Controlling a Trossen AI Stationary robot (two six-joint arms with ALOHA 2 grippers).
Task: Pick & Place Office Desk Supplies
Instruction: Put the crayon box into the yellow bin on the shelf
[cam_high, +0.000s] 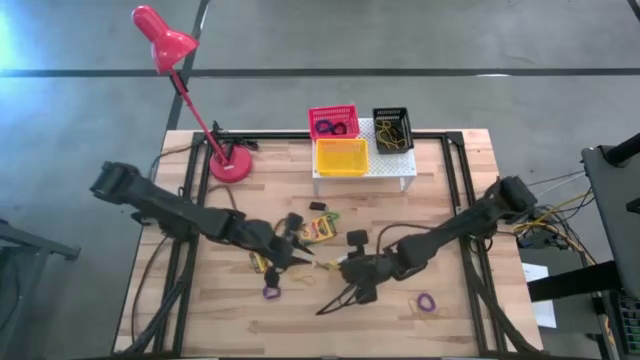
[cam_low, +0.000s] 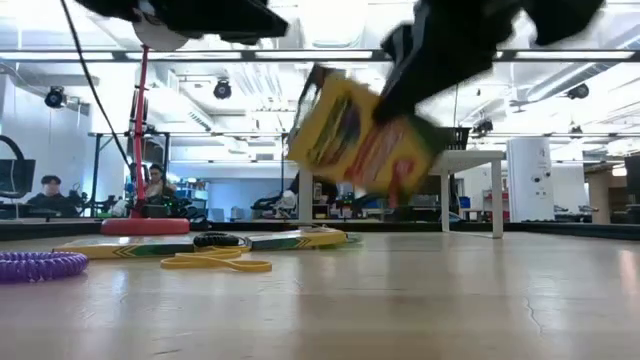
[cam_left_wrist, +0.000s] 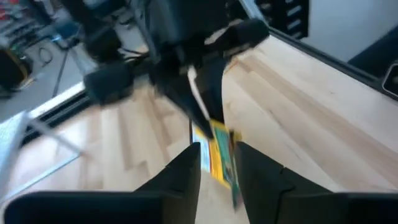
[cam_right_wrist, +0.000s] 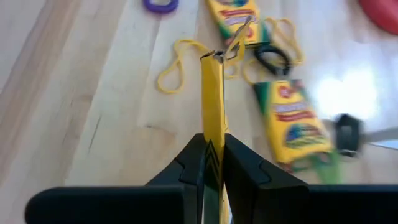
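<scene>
One crayon box (cam_right_wrist: 212, 106) stands edge-up, clamped in the right pincer (cam_right_wrist: 213, 152).

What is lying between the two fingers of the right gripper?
In the right wrist view, a yellow crayon box stands edge-on between the fingers of the right gripper, which are closed on it.

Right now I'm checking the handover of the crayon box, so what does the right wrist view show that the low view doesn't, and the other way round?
Only the right wrist view: the right tool shut on the edge of the held crayon box. Only the low view: the white shelf, the red lamp's stem and the room behind. Both share the held crayon box, the yellow loop and the purple loop.
</scene>
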